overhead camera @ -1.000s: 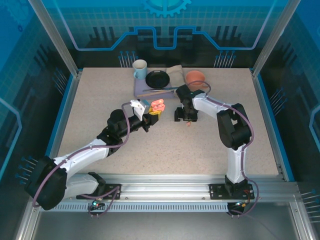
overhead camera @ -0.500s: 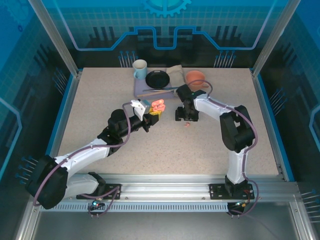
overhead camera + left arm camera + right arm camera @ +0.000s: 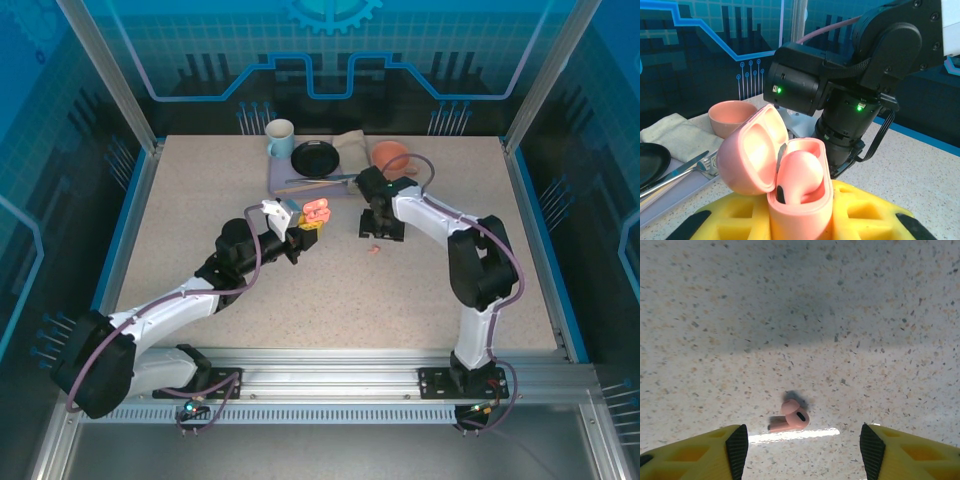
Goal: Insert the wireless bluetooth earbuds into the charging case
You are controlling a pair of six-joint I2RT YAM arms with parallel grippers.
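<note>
My right arm has swung a little toward the right edge of the table and backward since a second ago, so the pink bud [image 3: 790, 421] now lies clear of my wrist in the overhead view. My left arm has not moved.

My right claw [image 3: 802, 441] hangs low over the table [image 3: 850, 315] with its yellow fingers [image 3: 735, 446] standing well apart and nothing between them. The bud lies on its side on the bare surface just beyond the gap, touching neither finger. It rests near the middle of the table, a little toward the right edge.

My left claw [image 3: 308, 224] is closed tight on the charging case [image 3: 800, 215], which is pink and held upright with its lid [image 3: 751, 152] swung open to the left. A rounded pink shape sits in the well of the case; it looks like a second bud, but I cannot tell for sure. The case is held above the table, left of the loose bud and apart from it.

Along the back edge stand a mug [image 3: 280, 138], a black plate [image 3: 316, 158], a pink bowl [image 3: 392, 152] and a folded cloth [image 3: 352, 140], with cutlery [image 3: 318, 182] in front of the plate.
</note>
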